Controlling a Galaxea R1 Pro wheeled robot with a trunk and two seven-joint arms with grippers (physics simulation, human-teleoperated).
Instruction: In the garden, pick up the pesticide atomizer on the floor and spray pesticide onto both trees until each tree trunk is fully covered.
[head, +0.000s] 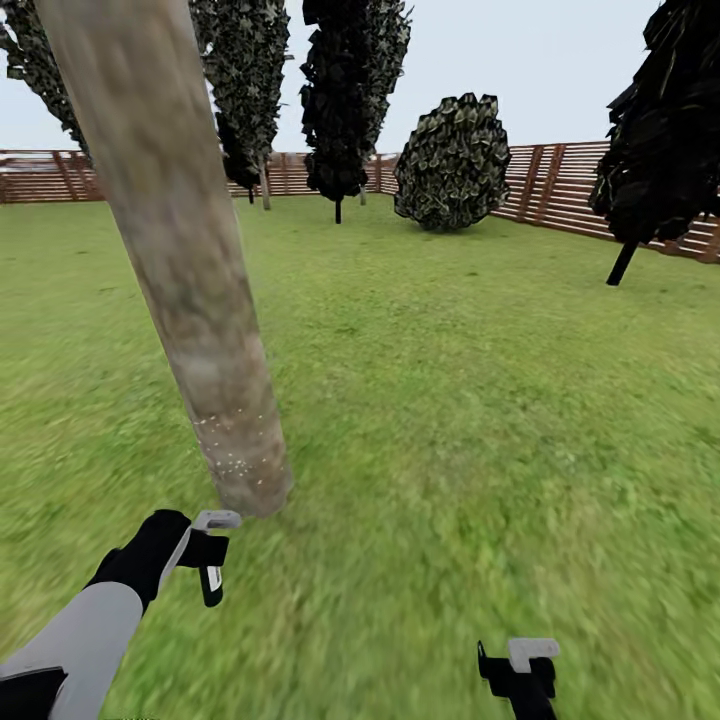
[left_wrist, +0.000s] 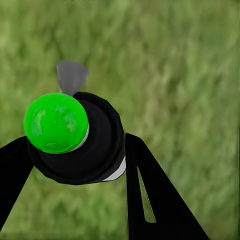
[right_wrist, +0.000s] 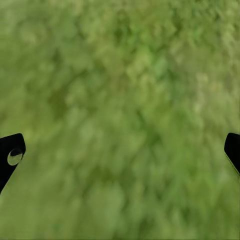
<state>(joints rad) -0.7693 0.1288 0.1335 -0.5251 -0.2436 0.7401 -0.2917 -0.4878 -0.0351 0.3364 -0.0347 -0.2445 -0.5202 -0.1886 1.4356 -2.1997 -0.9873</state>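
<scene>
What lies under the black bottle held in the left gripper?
In the left wrist view, blurred green grass lies beneath the black, green-capped bottle that the left gripper holds. The patch directly below the bottle is covered.

The head view looks forward and down across the lawn (head: 450, 400) to the far fence (head: 560, 185), with a tree trunk (head: 190, 280) close at left. Both wrist views look close down onto grass (right_wrist: 120, 110), the ground shared with the head view.
</scene>
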